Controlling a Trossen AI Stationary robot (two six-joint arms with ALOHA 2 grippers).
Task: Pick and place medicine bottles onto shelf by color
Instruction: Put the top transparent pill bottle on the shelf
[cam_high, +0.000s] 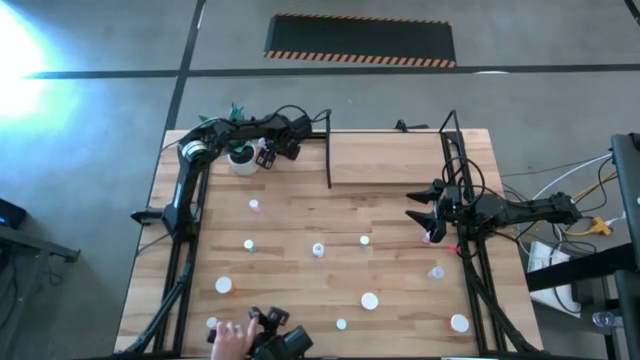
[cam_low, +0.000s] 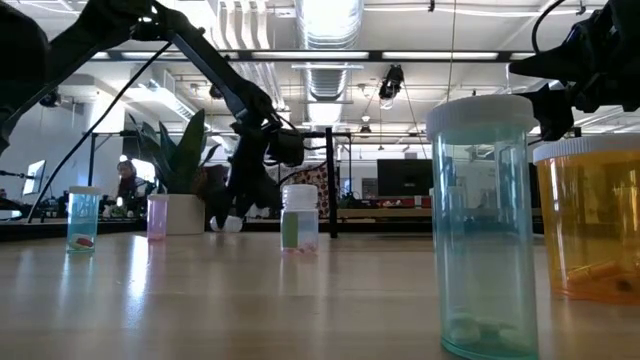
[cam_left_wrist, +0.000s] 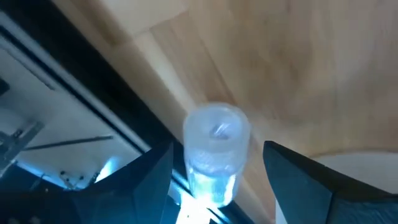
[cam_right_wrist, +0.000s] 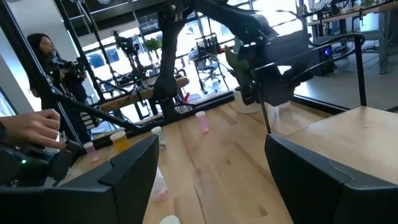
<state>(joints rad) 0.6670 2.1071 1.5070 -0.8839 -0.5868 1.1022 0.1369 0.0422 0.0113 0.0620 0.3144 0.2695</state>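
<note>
Bottle (cam_left_wrist: 216, 152) between left claw (cam_left_wrist: 217, 180) fingers, beside plant pot

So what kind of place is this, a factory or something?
More likely a robotics lab or workshop in an open, industrial-style room: exposed ceiling ducts, a concrete floor with hazard-striped marking, and two arms on a wooden table dotted with bottles.

Both arms are dark, slender and jointed. The left arm (cam_high: 195, 170) carries a pale cylindrical joint near the plant pot (cam_high: 241, 160), with a thin black cable looping beside it. Each wrist view shows two broad, matte-black, wedge-shaped fingers (cam_right_wrist: 314, 177).
</note>
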